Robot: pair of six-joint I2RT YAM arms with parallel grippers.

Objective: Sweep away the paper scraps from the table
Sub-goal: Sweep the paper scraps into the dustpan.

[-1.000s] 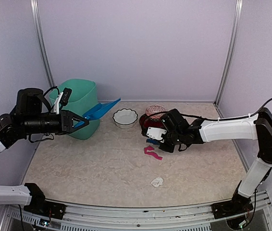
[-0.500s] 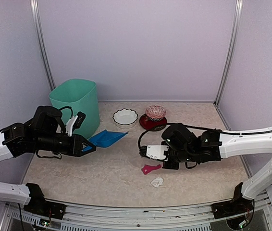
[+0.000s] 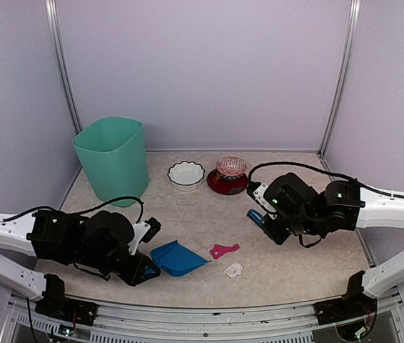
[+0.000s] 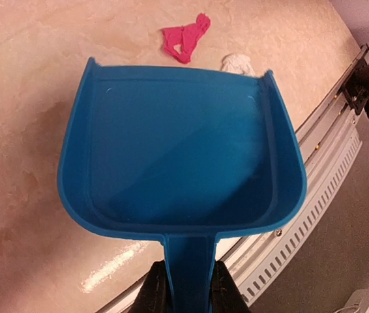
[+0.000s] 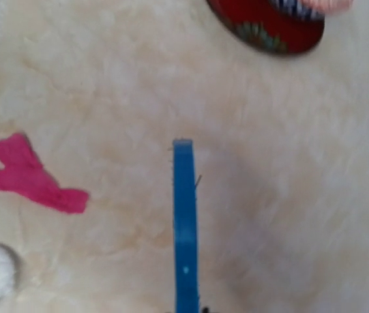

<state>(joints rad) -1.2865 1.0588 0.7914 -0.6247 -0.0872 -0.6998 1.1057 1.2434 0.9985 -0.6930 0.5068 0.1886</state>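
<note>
A pink scrap [image 3: 223, 250] and a white scrap [image 3: 233, 270] lay unswept on the table [image 3: 188, 207], just right of the dustpan [image 3: 177, 257] your left gripper [image 4: 183, 287] clamped; your right gripper [image 3: 263, 221] pinched the brush [image 5: 185, 222].

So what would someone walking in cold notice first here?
Probably the bright blue dustpan, held by the left gripper near the front of the table, with a pink scrap and a white scrap lying just beyond its open mouth. Then the tall green bin at the back left.
</note>
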